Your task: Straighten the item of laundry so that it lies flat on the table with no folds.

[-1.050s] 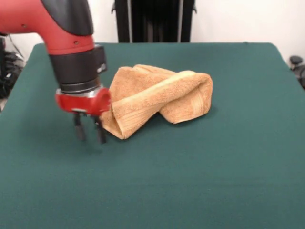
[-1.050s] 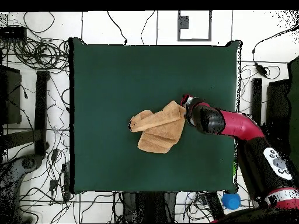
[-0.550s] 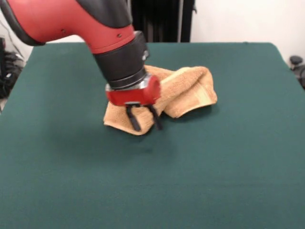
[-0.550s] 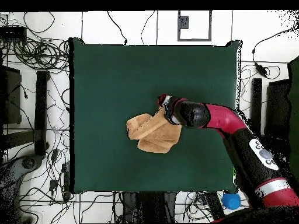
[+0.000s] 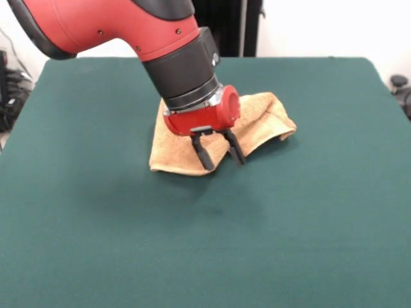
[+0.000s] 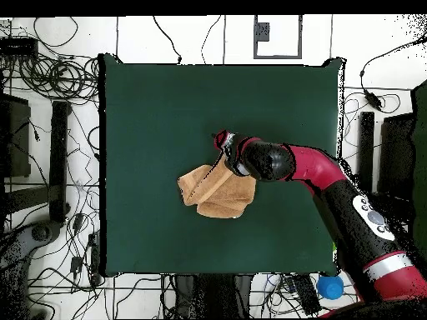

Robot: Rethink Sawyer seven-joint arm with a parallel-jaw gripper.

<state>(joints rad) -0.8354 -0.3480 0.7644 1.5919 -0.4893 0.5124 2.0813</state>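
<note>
The towel (image 5: 192,147) sits bunched and folded near the middle of the table (image 5: 308,224), and the gripper (image 5: 218,153), fingers spread and holding nothing, hangs over its near edge, so I'd pinch just one loose corner and drag it outward.

One towel (image 5: 173,154), orange-tan, bunched. One table (image 5: 308,218), green-clothed. One red and black arm (image 6: 334,179), ending in one gripper (image 5: 218,153) with two dark fingers (image 5: 204,156). One blue ball-like thing (image 6: 329,287) beside the table's edge in the overhead view.
</note>
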